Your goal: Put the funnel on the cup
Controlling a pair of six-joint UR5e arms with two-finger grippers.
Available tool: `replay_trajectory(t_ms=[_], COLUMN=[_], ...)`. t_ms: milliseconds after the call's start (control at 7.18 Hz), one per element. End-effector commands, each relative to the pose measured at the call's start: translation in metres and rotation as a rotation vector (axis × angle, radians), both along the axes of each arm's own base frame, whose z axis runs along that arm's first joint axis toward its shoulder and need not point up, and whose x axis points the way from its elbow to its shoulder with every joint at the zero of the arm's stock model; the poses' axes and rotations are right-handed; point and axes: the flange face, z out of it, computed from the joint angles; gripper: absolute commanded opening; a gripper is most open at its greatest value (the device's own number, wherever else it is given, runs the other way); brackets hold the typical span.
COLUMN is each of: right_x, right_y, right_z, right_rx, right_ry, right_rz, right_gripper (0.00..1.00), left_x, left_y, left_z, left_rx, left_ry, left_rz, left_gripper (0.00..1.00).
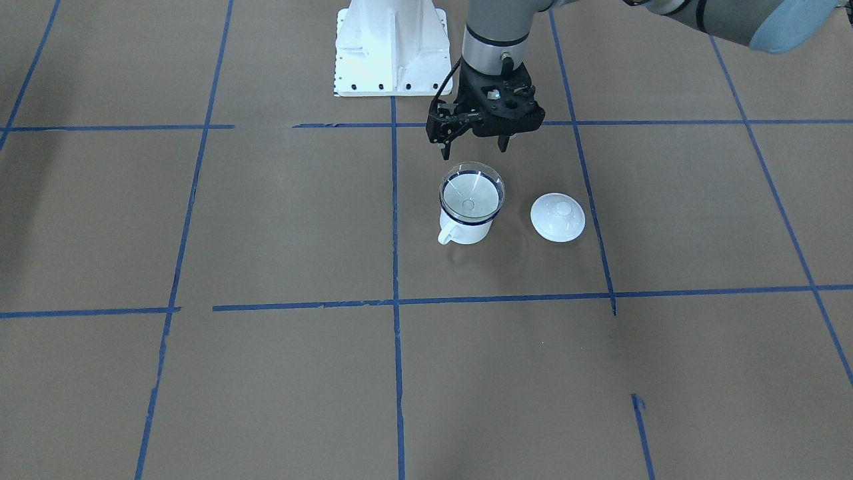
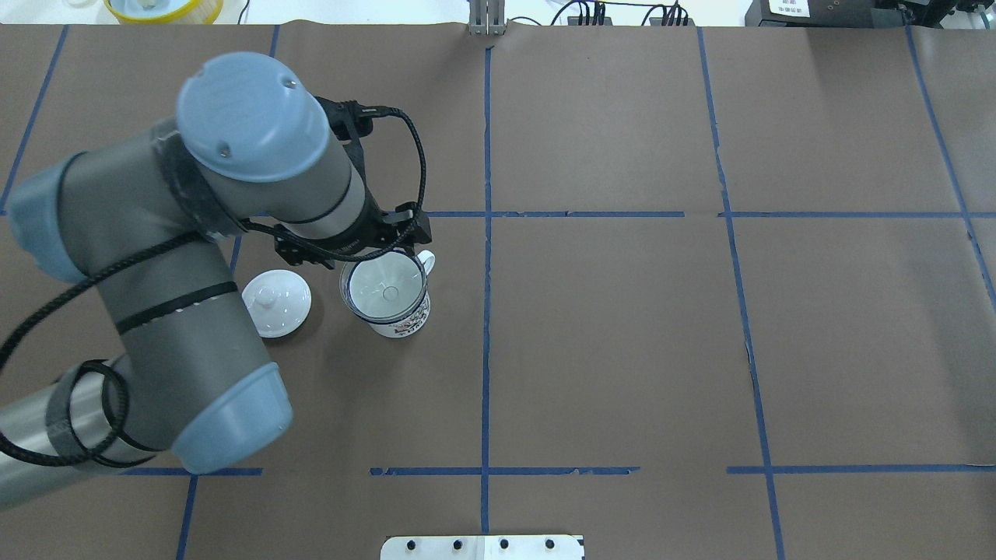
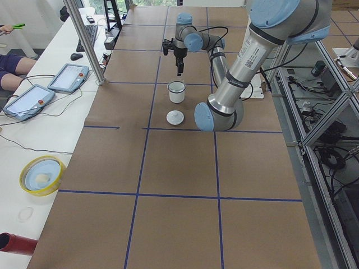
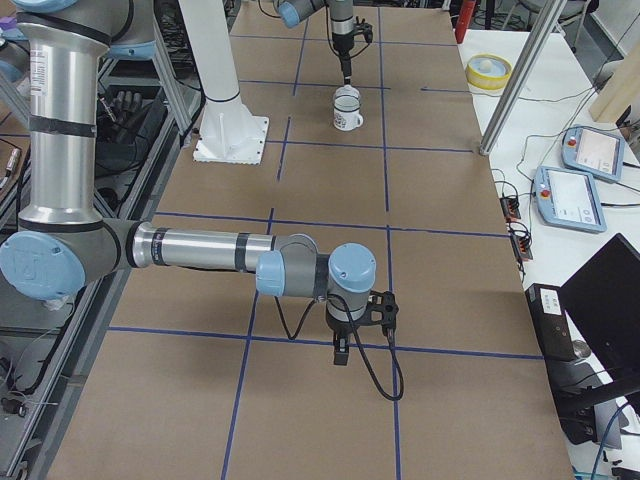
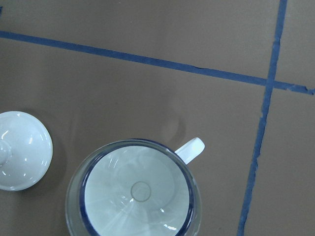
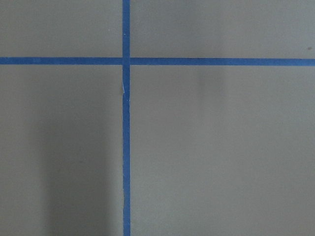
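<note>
The clear funnel sits in the mouth of the white mug with a dark blue rim, spout down. Both also show in the overhead view, funnel and mug, and from the left wrist, funnel and mug handle. My left gripper hangs open and empty just above the funnel, on the robot's side of it. My right gripper is far off over bare table and shows only in the exterior right view, open and empty.
A round white knobbed lid lies flat beside the mug, towards my left; it also shows overhead. The white robot base stands behind the mug. A yellow bowl sits at the far table edge.
</note>
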Motion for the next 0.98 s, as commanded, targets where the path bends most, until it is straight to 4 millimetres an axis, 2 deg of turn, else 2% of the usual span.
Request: replay_trajectory(t_ms=[0, 139, 279, 418, 557, 697, 836], right_x=[0.000, 0.000, 0.000, 0.000, 0.000, 0.000, 0.000], right_y=[0.000, 0.000, 0.000, 0.000, 0.000, 0.000, 0.000], right_z=[0.000, 0.000, 0.001, 0.000, 0.000, 0.000, 0.000], right_rx=[0.000, 0.000, -0.001, 0.000, 0.000, 0.000, 0.000], right_ry=[0.000, 0.000, 0.000, 0.000, 0.000, 0.000, 0.000], right_rz=[0.000, 0.000, 0.000, 0.000, 0.000, 0.000, 0.000], right_gripper=[1.00, 1.00, 1.00, 1.00, 1.00, 1.00, 1.00], left_x=[-0.079, -0.122, -0.170, -0.232, -0.273, -0.326, -0.377], left_y=[-0.048, -0.065, -0.071, -0.079, -0.078, -0.076, -0.063], left_z=[0.064, 0.109, 0.165, 0.225, 0.282, 0.340, 0.382], left_rx=[0.130, 0.175, 0.220, 0.263, 0.283, 0.270, 0.273], left_ry=[-0.024, -0.047, -0.069, -0.100, -0.118, -0.164, -0.177], left_rz=[0.010, 0.025, 0.077, 0.106, 0.154, 0.164, 0.204], left_gripper=[1.00, 1.00, 1.00, 1.00, 1.00, 1.00, 1.00])
